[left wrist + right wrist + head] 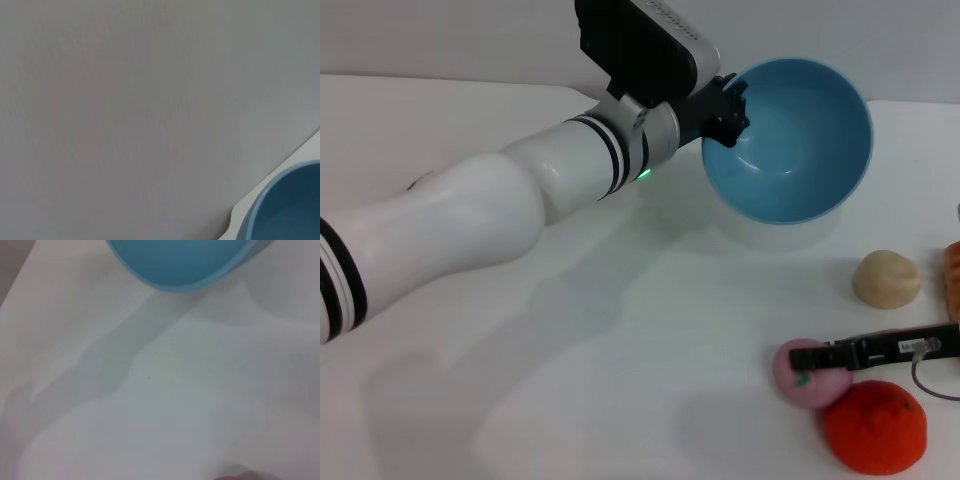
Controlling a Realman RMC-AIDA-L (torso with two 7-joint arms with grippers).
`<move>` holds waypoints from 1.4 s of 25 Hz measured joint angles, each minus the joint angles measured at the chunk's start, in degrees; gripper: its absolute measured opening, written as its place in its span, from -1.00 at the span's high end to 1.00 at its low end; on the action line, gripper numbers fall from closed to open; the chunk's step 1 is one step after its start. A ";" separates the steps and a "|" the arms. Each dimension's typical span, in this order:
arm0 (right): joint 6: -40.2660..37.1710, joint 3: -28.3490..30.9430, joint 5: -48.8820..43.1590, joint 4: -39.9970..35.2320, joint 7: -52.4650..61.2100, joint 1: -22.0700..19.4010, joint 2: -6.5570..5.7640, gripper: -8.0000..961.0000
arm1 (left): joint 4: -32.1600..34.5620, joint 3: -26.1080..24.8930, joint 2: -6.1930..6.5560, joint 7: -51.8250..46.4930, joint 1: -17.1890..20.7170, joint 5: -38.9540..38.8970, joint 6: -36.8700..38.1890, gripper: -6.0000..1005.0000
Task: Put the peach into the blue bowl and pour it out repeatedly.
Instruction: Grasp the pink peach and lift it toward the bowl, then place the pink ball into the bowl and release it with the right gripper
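Note:
My left gripper [725,108] is shut on the left rim of the blue bowl [800,140] and holds it off the table, tipped on its side with the empty inside facing me. The bowl's rim also shows in the left wrist view [287,210], and its outer wall in the right wrist view [180,265]. The pink peach [808,380] lies on the table at the front right, below the bowl. My right gripper [812,360] reaches in from the right edge and rests at the peach's top.
A beige lumpy ball [887,278] sits right of the peach, farther back. A bright orange-red fruit [875,427] touches the peach's front right. Another orange object [953,275] shows at the right edge. My left arm [470,220] spans the white table's left half.

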 joint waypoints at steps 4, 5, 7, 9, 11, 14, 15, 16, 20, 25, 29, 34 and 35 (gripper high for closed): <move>-1.57 -0.09 0.27 -2.55 -0.34 -0.31 0.26 0.11 | -0.06 0.00 -0.02 -0.02 0.09 0.04 0.00 0.99; -1.57 -0.09 0.27 -2.55 -0.34 -0.31 0.26 0.20 | -0.06 0.00 -0.01 -0.02 0.14 0.03 0.00 0.99; -1.93 -0.11 0.34 -3.64 -0.47 -0.25 0.40 0.36 | -0.06 -0.01 -0.02 -0.02 0.21 0.04 0.02 0.99; -2.66 0.06 0.62 -6.07 -1.05 -0.63 0.48 0.53 | -0.01 -0.04 0.00 -0.02 0.23 0.04 0.51 0.99; -3.20 0.10 1.06 -7.29 -1.25 -0.96 0.47 0.56 | 0.30 -0.38 0.03 -0.02 0.24 -0.04 1.38 0.99; -7.56 -0.35 3.31 -13.76 -1.70 -2.78 0.51 0.59 | 0.56 -3.27 0.05 -0.02 -0.48 -0.16 6.82 0.99; -9.86 -0.59 3.81 -16.84 -1.87 -3.49 0.63 0.61 | 0.05 -4.42 0.05 -0.03 -1.18 -0.10 9.09 0.99; -12.26 -0.78 4.42 -20.45 -2.04 -4.17 0.77 0.62 | -1.22 -5.57 0.09 -0.04 -2.67 0.08 11.95 0.99; -17.96 0.65 6.77 -29.34 -1.96 -4.96 0.85 0.68 | -6.94 -6.71 0.12 -1.27 -7.53 0.28 17.23 0.99; -19.21 0.90 7.49 -37.90 -1.80 -5.12 0.81 0.76 | -11.77 -7.66 -0.05 -6.72 -11.43 2.30 23.01 0.99; -16.05 0.64 7.44 -37.50 -1.76 -3.79 0.58 0.82 | -10.90 -7.92 -0.12 -8.90 -11.48 4.89 24.79 0.99; -9.95 -0.25 7.68 -31.43 -4.30 -2.03 0.50 0.87 | -10.86 -7.62 -0.29 -9.17 -11.44 5.42 24.82 0.99; -9.08 -0.37 7.70 -30.32 -5.17 -1.64 0.47 0.88 | -10.80 -7.62 -0.30 -9.18 -11.37 5.42 24.73 0.99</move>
